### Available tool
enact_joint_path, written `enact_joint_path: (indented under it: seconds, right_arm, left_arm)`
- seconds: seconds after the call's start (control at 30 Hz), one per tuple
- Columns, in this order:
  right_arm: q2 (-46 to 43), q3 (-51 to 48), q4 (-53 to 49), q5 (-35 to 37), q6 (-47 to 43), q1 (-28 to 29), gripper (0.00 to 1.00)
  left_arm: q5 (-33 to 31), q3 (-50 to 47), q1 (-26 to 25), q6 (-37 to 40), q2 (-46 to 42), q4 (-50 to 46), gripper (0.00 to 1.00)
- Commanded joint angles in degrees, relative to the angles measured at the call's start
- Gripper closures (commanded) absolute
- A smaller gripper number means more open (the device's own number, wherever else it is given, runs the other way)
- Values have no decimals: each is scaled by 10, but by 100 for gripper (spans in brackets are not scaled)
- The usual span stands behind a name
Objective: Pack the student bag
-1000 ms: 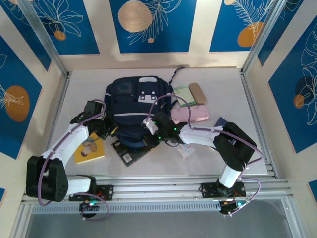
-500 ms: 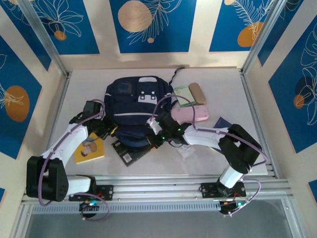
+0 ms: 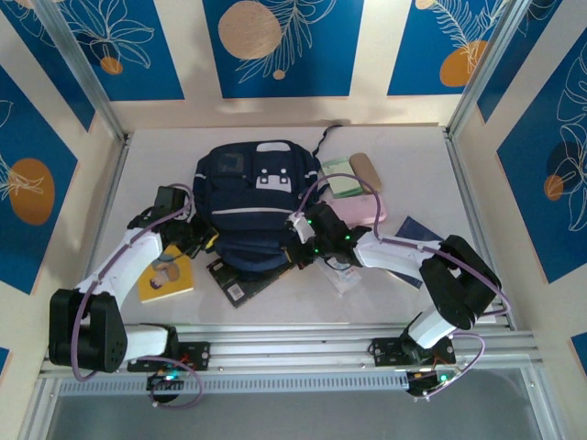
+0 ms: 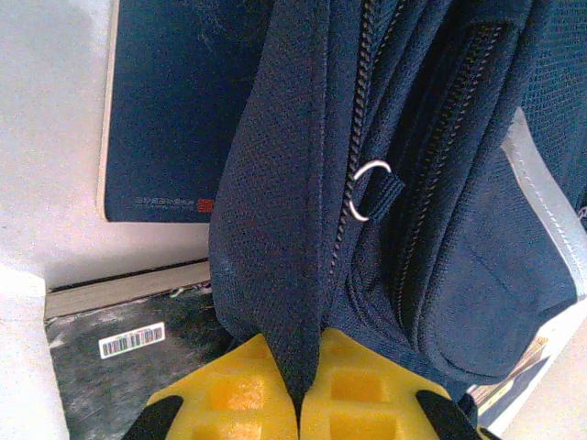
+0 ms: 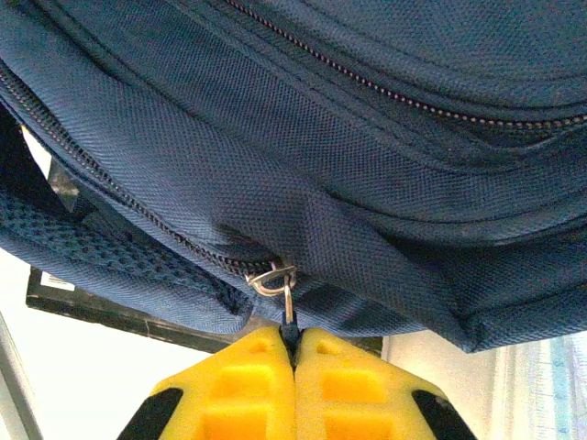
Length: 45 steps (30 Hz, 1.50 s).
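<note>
We are unzipping the student bag (image 3: 252,215), lying mid-frame on the surface (image 3: 156,165): left fingers (image 4: 238,394) clamp its fabric edge, right fingers (image 5: 248,367) clamp the zipper pull (image 5: 275,280). Next, we judge, drag that pull along the zip.

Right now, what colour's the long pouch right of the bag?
Pale pink pouch; shows best in the top external view.

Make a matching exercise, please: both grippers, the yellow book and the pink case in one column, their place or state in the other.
1 left gripper
2 right gripper
3 yellow book
4 pink case

a shut on the zipper pull of the student bag
b shut on a fold of the bag's fabric
c lies right of the bag
d lies left of the bag

Pairs: 1-b, 2-a, 3-d, 4-c
</note>
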Motion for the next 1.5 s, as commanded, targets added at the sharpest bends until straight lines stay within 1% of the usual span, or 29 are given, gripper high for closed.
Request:
enact_joint_path:
  seconds: [0.0, 0.13, 0.2, 0.23, 0.27, 0.33, 0.43, 0.47, 0.53, 0.6, 0.67, 0.77, 0.93, 1.03, 1.17, 1.3, 1.47]
  right_arm:
    - [9, 15, -75, 26, 21, -18, 100]
    - [0, 59, -105, 14, 29, -19, 100]
    - [-5, 88, -120, -2, 29, -4, 100]
    - [-6, 110, -132, 1, 29, 11, 100]
    - [-4, 132, -144, 3, 30, 26, 100]
    - [8, 181, -167, 11, 47, 47, 100]
    - [32, 232, -175, 6, 63, 68, 100]
    - [39, 240, -168, 1, 68, 74, 100]
    - [62, 257, -156, -5, 78, 91, 100]
    - [83, 272, -151, -2, 84, 106, 100]
    - [99, 276, -140, 1, 90, 119, 100]
    - [114, 272, -124, 1, 93, 135, 100]
    - [124, 259, -107, 8, 96, 149, 100]
    - [125, 251, -99, 13, 99, 151, 100]
    - [127, 243, -90, 18, 99, 151, 100]
    - [135, 242, -86, 15, 100, 153, 100]
    - [144, 239, -82, 15, 97, 158, 100]
  left_arm:
    - [-20, 32, 20, 11, -26, 0, 100]
    - [-23, 60, 21, 30, -25, -23, 100]
    - [-30, 85, 25, 35, -22, -56, 99]
    - [-35, 103, 26, 39, -25, -72, 87]
    - [-41, 120, 26, 47, -29, -85, 73]
    - [-64, 153, 26, 53, -43, -121, 55]
    - [-95, 184, 26, 50, -73, -171, 42]
    - [-100, 187, 26, 45, -83, -181, 40]
    - [-98, 185, 26, 22, -100, -208, 38]
    - [-73, 167, 26, 6, -109, -220, 37]
    - [-31, 126, 25, -27, -116, -221, 37]
    - [21, 54, 20, -77, -131, -184, 37]
    - [44, 2, 7, -110, -120, -129, 39]
    - [45, -8, -13, -125, -109, -106, 41]
    - [26, -18, -46, -146, -90, -95, 41]
    - [26, -35, -56, -165, -67, -62, 42]
    - [21, -22, -57, -168, -28, -33, 46]
